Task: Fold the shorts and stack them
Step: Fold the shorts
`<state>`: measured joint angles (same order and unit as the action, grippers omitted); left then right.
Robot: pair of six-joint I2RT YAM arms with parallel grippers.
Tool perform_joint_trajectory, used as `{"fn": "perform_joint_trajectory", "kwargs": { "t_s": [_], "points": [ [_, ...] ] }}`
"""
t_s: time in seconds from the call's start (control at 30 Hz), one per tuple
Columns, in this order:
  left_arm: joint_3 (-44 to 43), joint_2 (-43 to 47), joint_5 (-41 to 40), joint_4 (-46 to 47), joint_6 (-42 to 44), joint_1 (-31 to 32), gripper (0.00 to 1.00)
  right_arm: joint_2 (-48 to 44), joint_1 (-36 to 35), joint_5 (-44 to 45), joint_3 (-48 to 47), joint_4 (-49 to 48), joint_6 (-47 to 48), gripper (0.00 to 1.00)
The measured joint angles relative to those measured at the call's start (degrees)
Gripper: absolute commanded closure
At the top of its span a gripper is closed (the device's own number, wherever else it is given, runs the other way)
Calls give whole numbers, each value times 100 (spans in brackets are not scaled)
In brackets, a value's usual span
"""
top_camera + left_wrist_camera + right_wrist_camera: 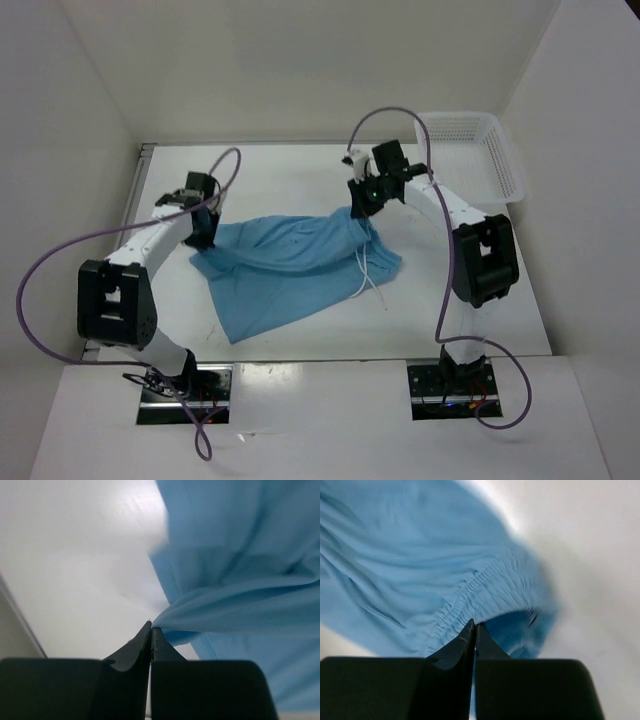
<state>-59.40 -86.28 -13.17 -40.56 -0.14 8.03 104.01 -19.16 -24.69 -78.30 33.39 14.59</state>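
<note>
The light sky-blue shorts (290,265) hang stretched between both grippers, the lower part draped on the white table. My left gripper (205,232) is shut on the shorts' left fabric edge (210,605). My right gripper (360,208) is shut on the gathered elastic waistband (485,592). The thin white drawstring (370,285) dangles from the right end onto the table.
A white plastic basket (478,152) stands at the back right of the table (470,320). White walls enclose the back and both sides. Purple cables loop off both arms.
</note>
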Motion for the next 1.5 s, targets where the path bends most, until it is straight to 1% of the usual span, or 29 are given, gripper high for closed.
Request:
{"fn": "perform_joint_trajectory", "kwargs": {
  "t_s": [0.1,0.17,0.2,0.27,0.33,0.4,0.43,0.47,0.53,0.6,0.73,0.77,0.87,1.07,1.13,1.17,1.2,1.23,1.27,1.3,1.33,1.37,1.43,1.5],
  "points": [
    [-1250,-468,-195,129,-7,-365,99,490,33,-24,-1375,24,15,100],
    [-1939,-461,-315,356,-9,-501,99,595,125,-96,-2039,17,151,100],
    [-2129,-343,-356,417,-7,-501,99,568,192,-129,-2223,22,240,100],
    [-2155,57,-382,413,-9,-356,99,417,345,-173,-2286,79,494,100],
    [-1845,605,-369,175,-7,0,98,219,485,-195,-2094,258,798,100],
    [-1355,1141,-245,-243,-7,476,95,9,610,-212,-1738,520,1128,100],
    [-1117,1322,-140,-535,-2,732,94,-68,662,-214,-1561,664,1294,100],
    [-911,1432,-35,-802,-4,929,90,-138,710,-201,-1349,776,1469,100],
    [-516,1447,280,-1320,-4,1257,86,-238,758,-140,-914,953,1749,100],
    [-229,1255,581,-1672,0,1541,83,-332,756,-22,-393,1001,1965,100],
    [181,872,1180,-1932,-2,2068,81,-374,752,313,472,997,2181,100],
    [254,831,1266,-1943,-2,2144,80,-374,752,382,577,994,2212,100],
    [409,721,1443,-1954,-7,2201,80,-378,752,588,734,962,2295,100],
    [509,697,1499,-1926,-7,2194,76,-520,752,774,918,896,2455,100],
    [505,697,1456,-1853,-2,2100,76,-564,752,804,949,901,2485,99],
    [481,693,1436,-1770,4,1943,73,-568,752,822,949,898,2494,97],
    [426,669,1429,-1703,11,1707,68,-573,752,841,949,901,2500,91],
    [330,595,1416,-1635,17,1410,63,-575,752,859,949,901,2507,53],
    [153,450,1443,-1591,7,1069,62,-581,752,898,949,905,2498,27],
    [-31,258,1497,-1467,0,737,62,-592,752,942,955,898,2465,14],
    [-214,20,1528,-1327,-2,444,60,-616,752,977,984,881,2459,3],
    [-407,-258,1582,-1196,-13,160,57,-662,752,1023,1043,861,2415,0],
    [-649,-732,1685,-933,-2,-229,56,-782,758,1073,1176,861,2247,0],
    [-761,-1093,1755,-671,-9,-518,51,-879,811,1036,1268,857,1998,0]
  ]
}}
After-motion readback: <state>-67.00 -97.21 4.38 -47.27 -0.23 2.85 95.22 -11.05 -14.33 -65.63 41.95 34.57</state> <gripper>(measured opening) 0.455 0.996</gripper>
